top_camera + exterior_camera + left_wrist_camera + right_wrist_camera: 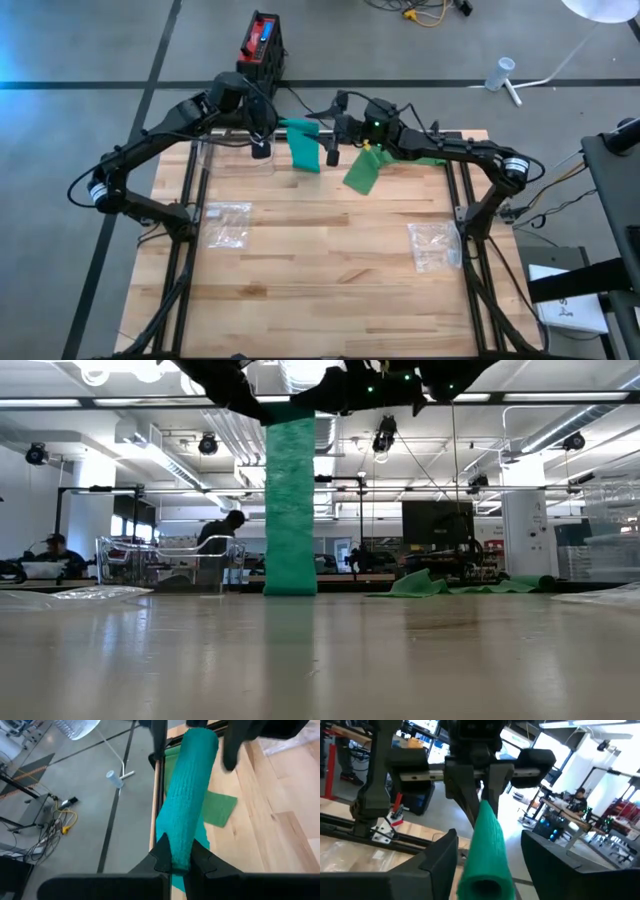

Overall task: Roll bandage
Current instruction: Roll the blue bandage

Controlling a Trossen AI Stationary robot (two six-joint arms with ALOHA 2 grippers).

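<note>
Green bandage (187, 805) hangs in the air above the far side of the table (320, 270), its rolled part running straight across between the 2 arms. On the roll's left end, the left gripper (176, 857) is pinched shut; at its right end, the right gripper (490, 852) straddles it, fingers spread, not yet touching.

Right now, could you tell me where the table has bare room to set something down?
The near half of the table is bare wood, as is the strip between the two plastic bags. The far edge is crowded: both claws meet at the green bandage, its loose end alongside.
</note>
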